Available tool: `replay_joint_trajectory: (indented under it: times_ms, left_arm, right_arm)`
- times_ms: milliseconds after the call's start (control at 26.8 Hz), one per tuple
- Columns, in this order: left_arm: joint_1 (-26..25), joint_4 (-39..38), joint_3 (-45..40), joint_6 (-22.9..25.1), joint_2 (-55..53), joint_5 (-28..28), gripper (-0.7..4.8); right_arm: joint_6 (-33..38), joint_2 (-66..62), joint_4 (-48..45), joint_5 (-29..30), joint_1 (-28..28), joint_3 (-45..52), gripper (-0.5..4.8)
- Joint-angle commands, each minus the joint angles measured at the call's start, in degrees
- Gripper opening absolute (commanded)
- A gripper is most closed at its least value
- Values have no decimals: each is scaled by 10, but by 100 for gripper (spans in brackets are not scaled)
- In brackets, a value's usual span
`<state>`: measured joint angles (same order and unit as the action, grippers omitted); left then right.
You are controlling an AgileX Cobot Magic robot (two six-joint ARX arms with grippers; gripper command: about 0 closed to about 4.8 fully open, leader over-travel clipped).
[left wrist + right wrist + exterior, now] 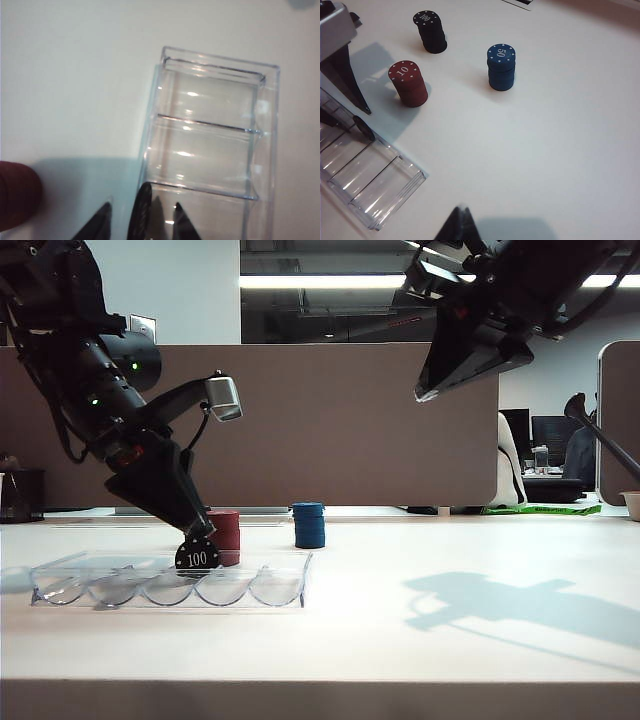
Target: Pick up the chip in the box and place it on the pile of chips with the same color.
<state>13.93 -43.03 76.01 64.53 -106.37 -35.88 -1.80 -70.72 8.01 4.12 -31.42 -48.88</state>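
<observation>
The black chip point(197, 558) marked "100" stands on edge in a groove of the clear box point(285, 585), near its back wall. My left gripper point(203, 536) reaches down into the box and is open. Its two dark fingertips point(101, 220) straddle the chip point(140, 212), with a gap on each side. The black pile point(432, 33) stands beyond the red pile in the right wrist view; my left arm hides it in the exterior view. My right gripper point(430, 392) hangs high at the upper right, its tips point(461, 214) shut together and holding nothing.
A red pile point(225, 536) marked "10" stands just behind the box, close to my left gripper. A blue pile point(309, 525) marked "50" stands to its right. The box point(375, 180) has several half-round grooves. The right arm's shadow lies on the white table point(480, 640).
</observation>
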Motion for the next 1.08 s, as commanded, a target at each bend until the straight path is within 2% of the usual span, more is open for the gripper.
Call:
replay_joint_trajectory:
  times_ms: [37, 1084]
  left_arm:
    - [0, 2, 2, -5, -3, -3, 157]
    - [0, 3, 2, -26, -13, 1, 142]
  right_arm:
    - [-2, 2, -8, 0, 0, -1, -6]
    - [-2, 2, -7, 0, 0, -1, -6]
